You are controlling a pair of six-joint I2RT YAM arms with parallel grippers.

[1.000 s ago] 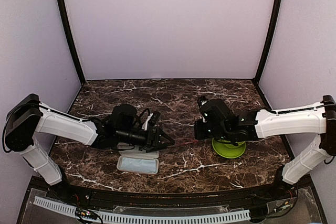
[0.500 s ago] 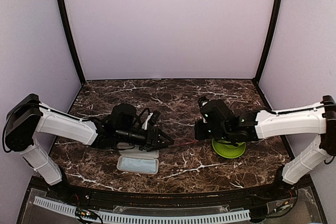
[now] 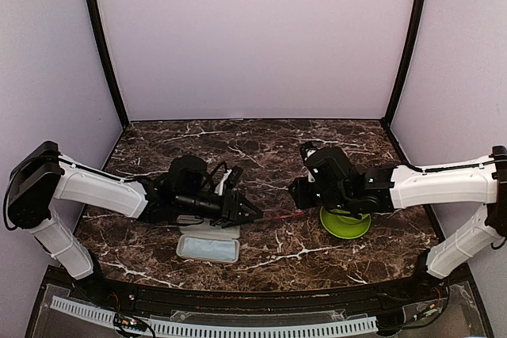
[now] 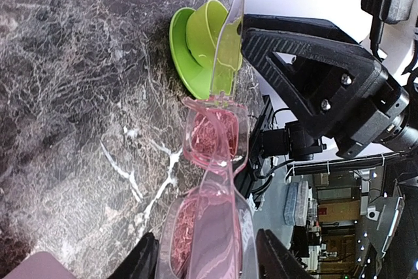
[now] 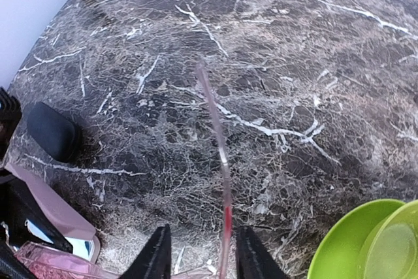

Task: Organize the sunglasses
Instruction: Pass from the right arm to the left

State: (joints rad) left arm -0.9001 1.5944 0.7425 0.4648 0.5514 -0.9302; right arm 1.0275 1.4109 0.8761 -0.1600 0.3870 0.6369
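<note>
The left gripper (image 4: 208,254) is closed across one lens of the pink sunglasses (image 4: 212,138) and holds the pair off the table (image 5: 294,63), near its middle, with the other lens pointing right. One side arm (image 5: 219,142) of the pair is unfolded and reaches out to the right gripper (image 5: 204,253). That gripper's jaws stand part open around the side arm, short of its tip. The gap is wider than the thin arm, so it does not seem to be pinched, though the right wrist view cuts off the contact point and a touch on one finger cannot be ruled out.

Behind the right gripper, on the right of the table, sits a green bowl (image 5: 359,246). On the left lies what looks like an open white case (image 5: 52,210).

The step in hand appears to be letting go of the side arm with the right gripper. The next move likely calls for the right jaws to open clear of the side arm and back away, leaving it unfolded, while the left grip holds firm. The hinge is slender, so little force should be used.
</note>
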